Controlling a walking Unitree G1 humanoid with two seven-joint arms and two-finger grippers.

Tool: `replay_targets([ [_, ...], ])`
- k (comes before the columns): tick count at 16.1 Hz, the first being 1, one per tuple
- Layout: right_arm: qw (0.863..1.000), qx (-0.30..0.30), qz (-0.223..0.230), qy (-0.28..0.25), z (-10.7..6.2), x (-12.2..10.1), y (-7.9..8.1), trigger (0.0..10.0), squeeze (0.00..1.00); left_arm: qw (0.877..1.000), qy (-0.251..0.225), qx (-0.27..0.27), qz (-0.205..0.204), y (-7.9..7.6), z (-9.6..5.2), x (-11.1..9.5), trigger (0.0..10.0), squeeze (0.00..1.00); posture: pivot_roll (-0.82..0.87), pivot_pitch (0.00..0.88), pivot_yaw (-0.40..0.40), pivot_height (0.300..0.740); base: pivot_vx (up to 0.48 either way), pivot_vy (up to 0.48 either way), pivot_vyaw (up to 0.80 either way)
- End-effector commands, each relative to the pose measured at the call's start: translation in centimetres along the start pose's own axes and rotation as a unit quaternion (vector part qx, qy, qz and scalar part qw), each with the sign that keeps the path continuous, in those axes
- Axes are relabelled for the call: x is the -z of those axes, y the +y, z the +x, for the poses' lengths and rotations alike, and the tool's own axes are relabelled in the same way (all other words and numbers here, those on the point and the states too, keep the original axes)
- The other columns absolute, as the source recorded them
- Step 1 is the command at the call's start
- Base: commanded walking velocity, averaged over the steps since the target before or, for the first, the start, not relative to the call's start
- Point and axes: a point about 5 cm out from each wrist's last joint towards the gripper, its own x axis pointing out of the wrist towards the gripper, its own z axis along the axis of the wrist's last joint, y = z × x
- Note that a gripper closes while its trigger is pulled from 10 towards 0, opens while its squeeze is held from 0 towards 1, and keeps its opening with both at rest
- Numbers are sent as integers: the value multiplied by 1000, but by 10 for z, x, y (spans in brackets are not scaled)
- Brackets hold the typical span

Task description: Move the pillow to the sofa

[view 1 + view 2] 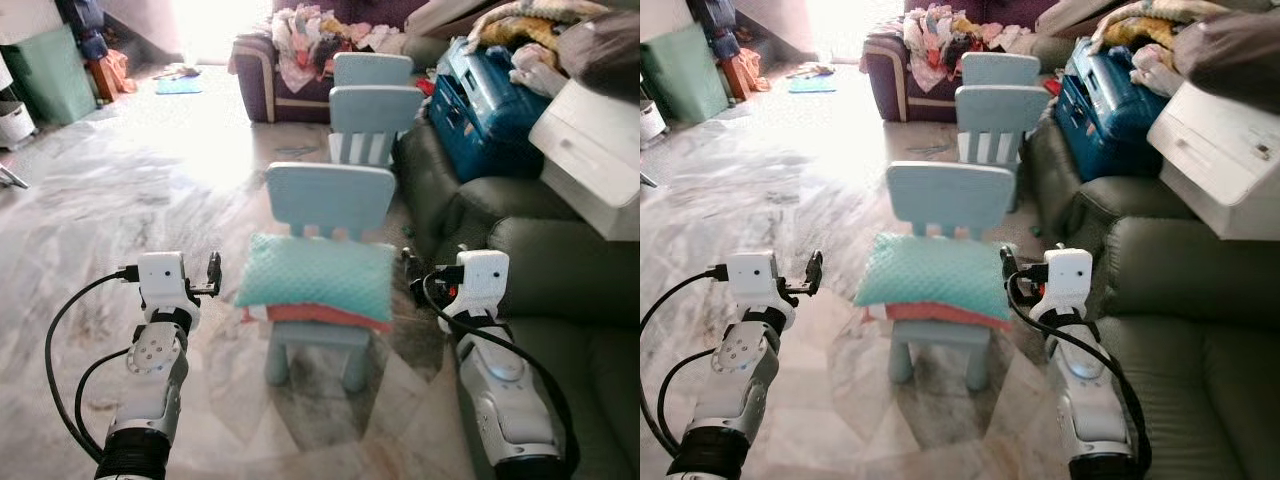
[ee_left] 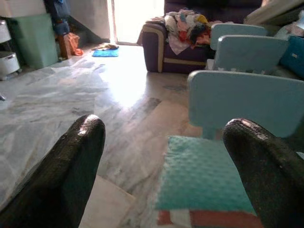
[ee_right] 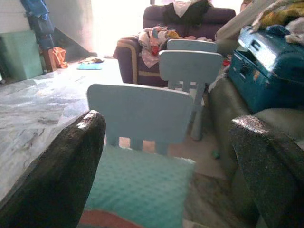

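left: open floor [image 1: 130, 190] | right: sofa [image 1: 560, 270] close | ahead: chair back [image 1: 330, 200]

Small light-blue plastic child's chair [image 1: 330, 200] stands on the marbled grey-and-cream tile floor [image 1: 120, 200], slatted back toward the far end of the room. Two more light-blue plastic chairs [image 1: 375, 115] sit behind it in a row — one just behind the other. Beside them, a teal hard-shell case [image 1: 480, 110] with black latches lies tilted, with crumpled blankets [image 1: 520, 25] heaped above it. A white boxy appliance [image 1: 590, 150] sits to the right of the case — its lower edge overhangs. Far end: dark purple armchair [image 1: 265, 75] with cream trim, piled with mixed clothes [image 1: 310, 40]. Far left: green cabinet [image 1: 45, 75]; a small blue mat [image 1: 180, 85] lies on the floor near the bright doorway.
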Motion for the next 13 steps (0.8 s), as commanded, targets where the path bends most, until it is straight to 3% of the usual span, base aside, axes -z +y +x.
replay_targets([
  [1,1000,-10,4,-13,3,-6,7,10000,0,1000,2,-11,8,8,0,-1,10000,0,-87,45,-22,740,270,0,0],
  [13,1000,8,22,-10,4,-6,3,10000,0,1000,8,-2,5,5,4,-2,10000,0,-91,42,-16,740,0,0,0],
])
